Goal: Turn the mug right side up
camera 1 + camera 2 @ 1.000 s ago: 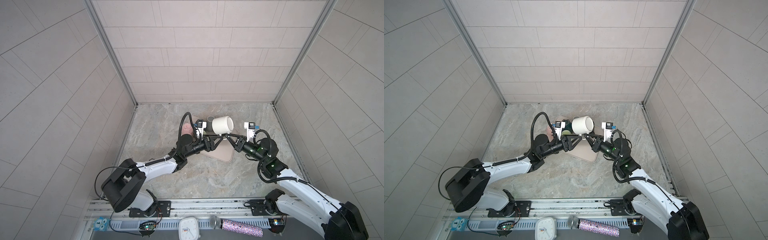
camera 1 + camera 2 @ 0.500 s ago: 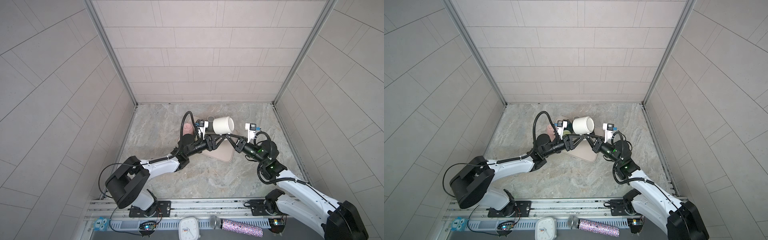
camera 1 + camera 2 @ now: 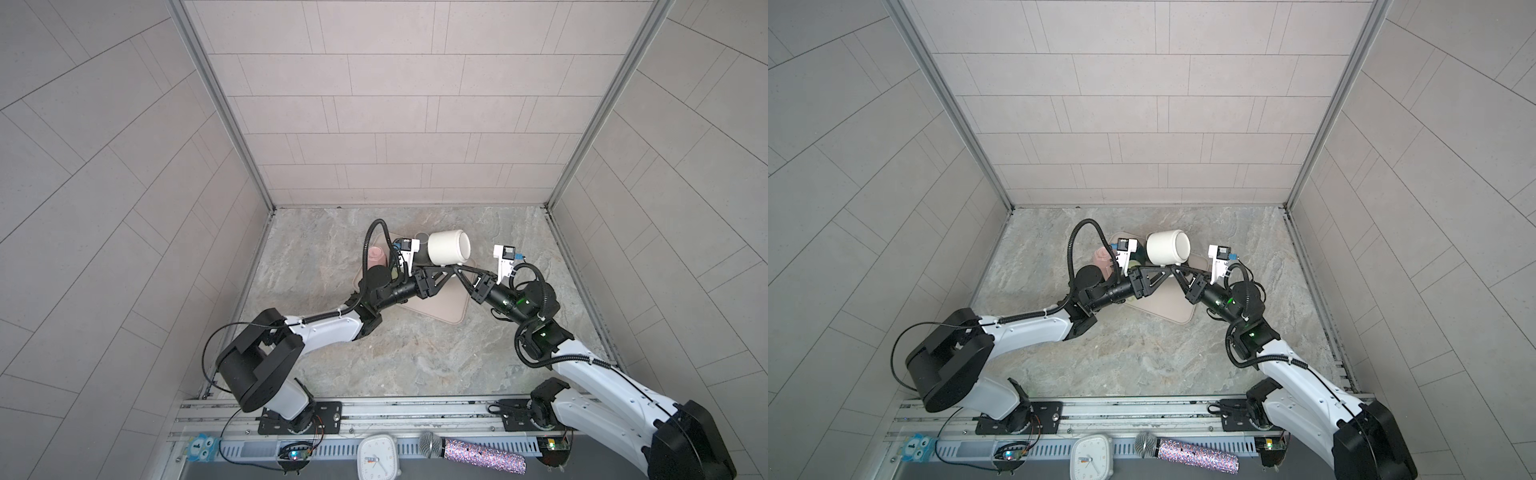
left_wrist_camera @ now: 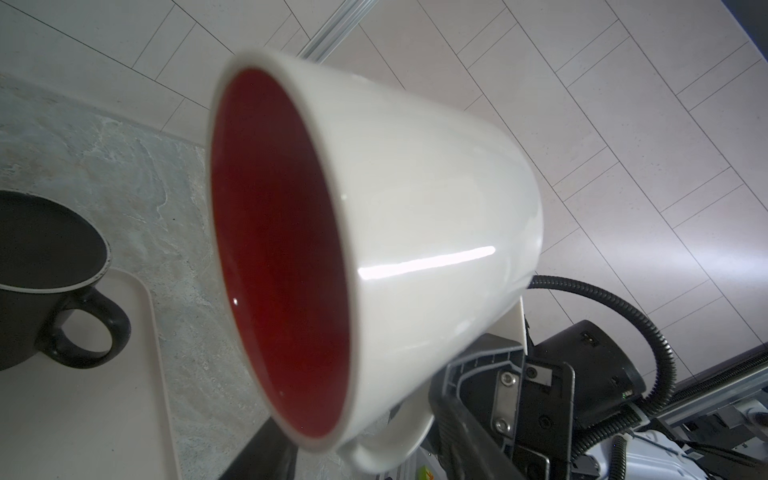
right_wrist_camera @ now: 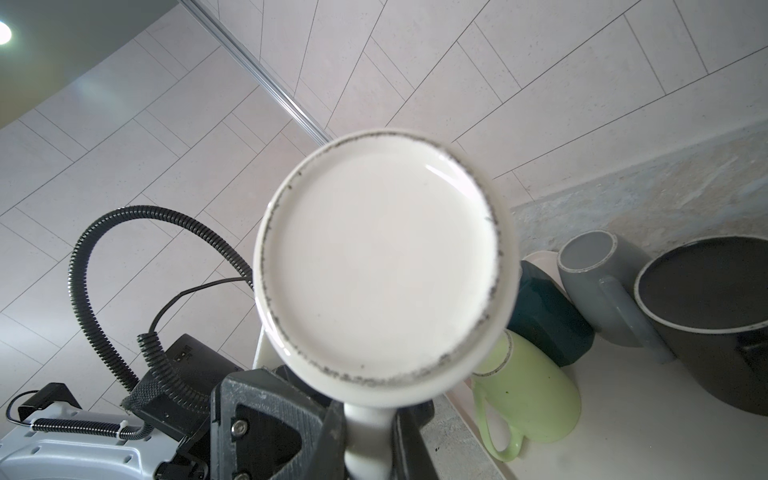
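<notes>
Two hands meet under one white mug (image 3: 446,248), in the middle of both top views, and this is the main risk. The mug hangs in the air on its side above a beige tray (image 3: 440,312), w/ the red inside turned to the left of the frame and the base to the right. The right hand (image 5: 369,436) is clenched on the handle only. The left hand (image 3: 445,273) has its tips just beside the same spot; whether it grasps sth or is released, I cannot tell.

Possible problems, in my opinion:
- A grip on the handle alone is narrow, so the body may swing or slip during the turn.
- A fall would land on or near the cups below, e.g. black cup (image 4: 41,257), grey mug (image 5: 598,286), green mug (image 5: 536,399), pink cup (image 3: 376,258). Chips are probable.
- The hands are v. close. If they pull in different directions, or the fingers knock, the mug can be twisted out.

The tabletop (image 3: 395,361) is grey, stone-look, prob. hard, so no cushioning. The room has pale tiled walls on 3 sides w/ metal corner strips. At the lower edge of the frame is a rail w/ a clock (image 3: 378,457) and a glitter microphone (image 3: 473,458).
</notes>
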Motion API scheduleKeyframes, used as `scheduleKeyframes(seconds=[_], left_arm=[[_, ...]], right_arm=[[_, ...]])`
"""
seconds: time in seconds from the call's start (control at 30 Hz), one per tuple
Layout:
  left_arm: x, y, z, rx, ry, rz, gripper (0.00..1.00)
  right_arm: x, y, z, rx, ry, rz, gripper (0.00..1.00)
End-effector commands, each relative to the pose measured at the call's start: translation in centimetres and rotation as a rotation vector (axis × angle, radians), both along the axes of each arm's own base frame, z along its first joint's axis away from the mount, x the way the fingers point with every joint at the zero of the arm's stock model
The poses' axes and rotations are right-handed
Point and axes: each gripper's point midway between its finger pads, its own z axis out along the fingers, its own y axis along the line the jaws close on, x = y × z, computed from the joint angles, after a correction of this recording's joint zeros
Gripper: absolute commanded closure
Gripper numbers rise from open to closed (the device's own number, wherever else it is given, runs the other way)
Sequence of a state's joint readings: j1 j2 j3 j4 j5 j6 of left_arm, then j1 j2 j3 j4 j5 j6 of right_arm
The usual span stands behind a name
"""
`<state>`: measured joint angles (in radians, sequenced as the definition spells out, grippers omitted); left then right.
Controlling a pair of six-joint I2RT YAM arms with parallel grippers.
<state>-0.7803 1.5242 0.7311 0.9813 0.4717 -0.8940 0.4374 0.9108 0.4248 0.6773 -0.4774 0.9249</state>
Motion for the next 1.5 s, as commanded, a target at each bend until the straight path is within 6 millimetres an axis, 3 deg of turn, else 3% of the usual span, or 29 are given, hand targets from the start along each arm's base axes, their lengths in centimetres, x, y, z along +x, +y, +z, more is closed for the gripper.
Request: scheduleKeyframes(seconds=[0.0, 0.4, 0.63, 0.83, 1.0, 1.47], left_arm=[[-0.6, -0.5, 3.1, -0.074, -0.066, -0.03, 0.42], [-1.3, -0.8, 4.2, -0.09, -0.087, -0.062, 0.51], [-1.4, -0.7, 3.8, -0.078, -0.09, -0.066, 0.66], [-1.5, -0.7, 4.0, -0.078, -0.1, -0.068, 0.68], [-1.7, -0.6, 4.4, -0.082, -0.115, -0.071, 0.78], [-3.1, -0.6, 5.8, -0.118, -0.173, -0.126, 0.79]], right_arm=[[-0.7, 0.0, 3.5, 0.075, -0.118, 0.017, 1.0], [-0.3, 0.4, 2.9, 0.067, -0.115, 0.026, 1.0], [-0.3, 0.3, 2.0, 0.018, -0.109, 0.015, 1.0], [-0.3, 0.5, 1.0, -0.025, -0.1, 0.022, 1.0], [-0.1, 0.5, 0.0, -0.053, -0.087, 0.017, 1.0], [0.3, 0.8, -1.7, -0.095, -0.04, 0.028, 1.0]])
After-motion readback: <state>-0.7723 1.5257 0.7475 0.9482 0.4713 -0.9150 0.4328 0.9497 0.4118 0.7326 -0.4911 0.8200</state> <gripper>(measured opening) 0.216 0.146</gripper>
